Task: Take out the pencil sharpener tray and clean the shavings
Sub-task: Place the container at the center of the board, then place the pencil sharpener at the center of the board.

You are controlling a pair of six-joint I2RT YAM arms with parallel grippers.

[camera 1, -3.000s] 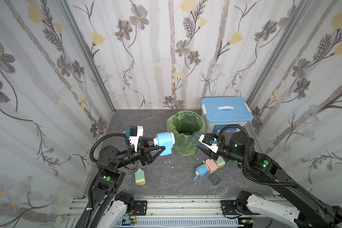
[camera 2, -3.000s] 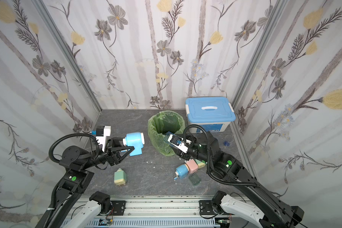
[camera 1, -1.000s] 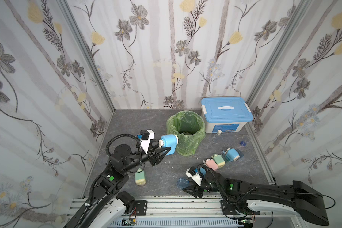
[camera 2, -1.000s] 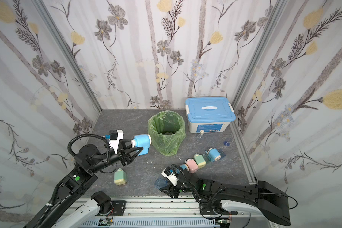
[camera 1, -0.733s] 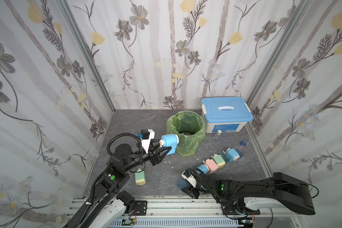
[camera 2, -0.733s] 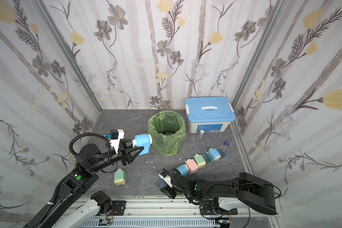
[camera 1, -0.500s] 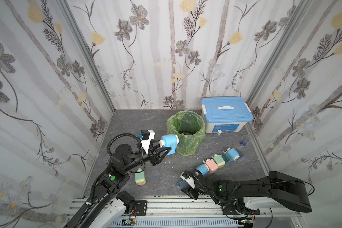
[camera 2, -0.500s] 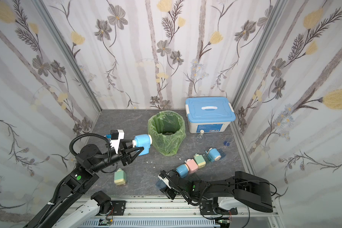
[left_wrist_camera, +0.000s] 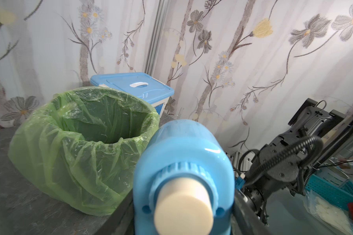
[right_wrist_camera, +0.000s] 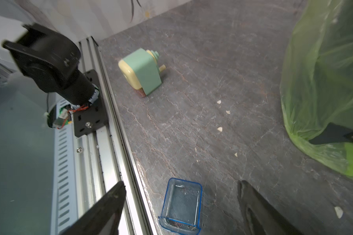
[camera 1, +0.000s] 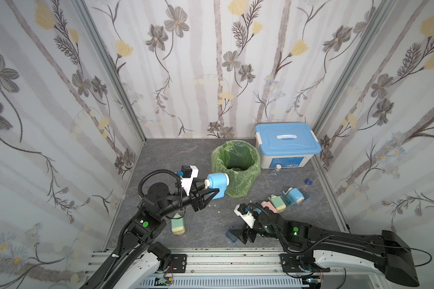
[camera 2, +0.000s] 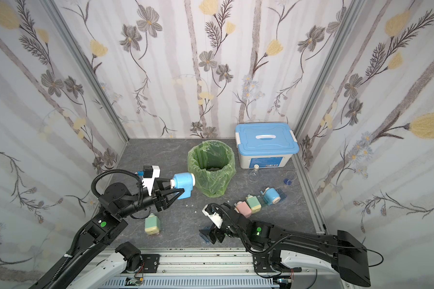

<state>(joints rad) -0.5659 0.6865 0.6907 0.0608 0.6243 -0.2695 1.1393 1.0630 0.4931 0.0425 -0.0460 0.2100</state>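
My left gripper (camera 1: 212, 187) (camera 2: 177, 186) is shut on a blue pencil sharpener (camera 1: 217, 184) (camera 2: 184, 186) (left_wrist_camera: 183, 162), holding it in the air beside the green bin. The sharpener's clear blue tray (camera 1: 232, 235) (camera 2: 204, 235) (right_wrist_camera: 181, 205) lies on the table by the front rail, with dark crumbs at its lip. My right gripper (camera 1: 243, 236) (camera 2: 214, 236) (right_wrist_camera: 180, 183) hangs open over the tray, its jaws wide on either side and touching nothing. A few whitish shavings (right_wrist_camera: 219, 128) (camera 2: 187, 204) lie on the table between the tray and the bin.
A green-lined bin (camera 1: 233, 175) stands mid-table, with a blue-lidded box (camera 1: 287, 140) to its right. A green and cream sharpener (camera 1: 178, 224) (right_wrist_camera: 143, 71) sits front left. Pink (camera 1: 268, 204), green (camera 1: 278, 203) and blue (camera 1: 295, 196) sharpeners lie in a row on the right. The metal rail (right_wrist_camera: 110, 142) edges the front.
My right gripper carried the tray from the bin down to the front of the table, opened and let it go there. The left gripper has moved the blue sharpener closer to the bin.
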